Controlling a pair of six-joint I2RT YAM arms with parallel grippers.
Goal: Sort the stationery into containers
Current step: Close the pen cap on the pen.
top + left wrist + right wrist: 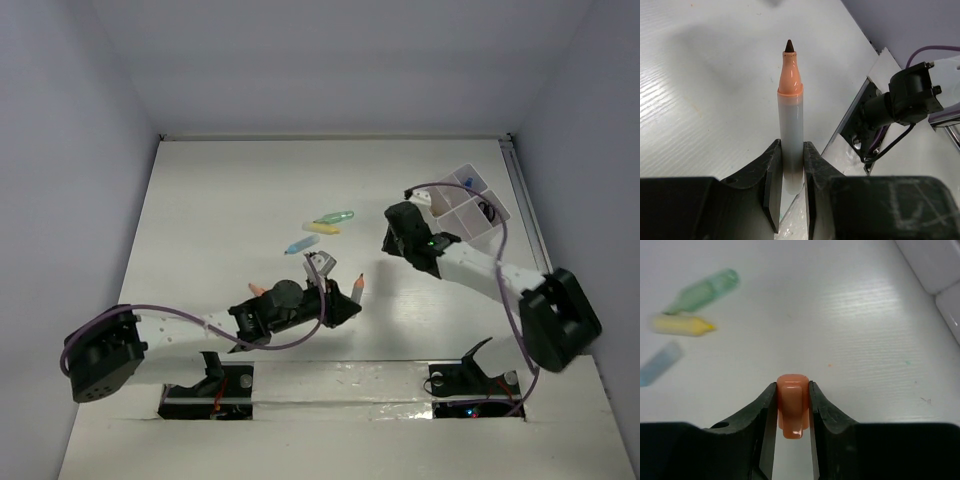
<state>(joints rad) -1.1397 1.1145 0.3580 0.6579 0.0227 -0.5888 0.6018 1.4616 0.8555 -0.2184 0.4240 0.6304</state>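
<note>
Left fingers [771, 170]: we find them pinching the lower barrel of an orange marker [791, 115].
Marker: uncapped, with a pale grey barrel, an orange front section and a dark nib. It is held over the counter [230, 200] near the centre, nib pointing to the far side.
Right fingers [762, 410]: we find them pinching an orange cap [791, 407] on both sides.
Cap: held over bare counter right of centre, just near-left of the tray [455, 215].
Tray: clear-white and divided, at the far right of the counter. We note a small blue piece and a dark piece in separate compartments.
Loose stationery: a green piece [335, 217], a yellow piece [322, 228] and a blue piece [300, 244] lie close together at centre. All three sit well left of the tray.
Contact between green and yellow: they appear to touch.
</note>
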